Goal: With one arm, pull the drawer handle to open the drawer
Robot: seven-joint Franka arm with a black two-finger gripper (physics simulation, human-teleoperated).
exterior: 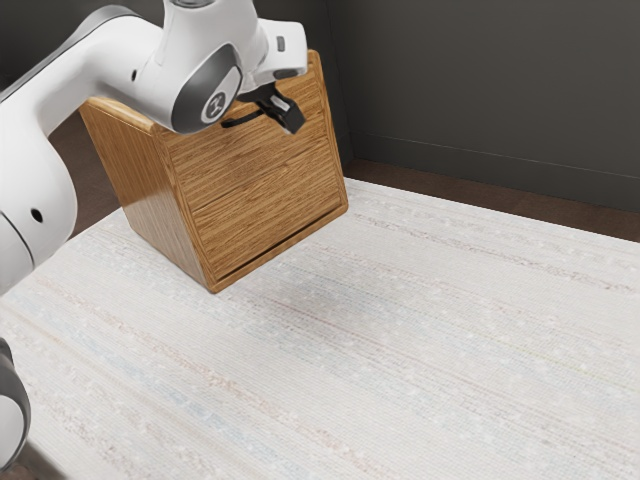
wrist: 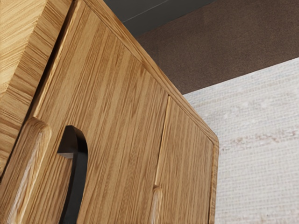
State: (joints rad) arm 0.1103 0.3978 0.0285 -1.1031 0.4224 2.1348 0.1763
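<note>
A wooden cabinet (exterior: 160,180) stands at the back of the pale surface, on the exterior view's left. Its front (exterior: 262,205) faces toward the exterior view's lower right and is split by seams into drawer panels. A thin black handle (exterior: 240,119) runs across the upper panel. My black gripper (exterior: 284,108) hangs right at the handle's far end, close against the upper front, with the white arm coming over the cabinet's top. In the wrist view the handle (wrist: 75,179) is a dark curved bar very near the hand, lying over the wood front (wrist: 121,135).
The cabinet rests on a pale woven surface (exterior: 420,340) that stretches wide toward the exterior view's right and front. A dark wall (exterior: 480,70) and a brown floor strip (exterior: 520,200) lie behind. My white arm's elbow (exterior: 30,200) occupies the exterior view's left edge.
</note>
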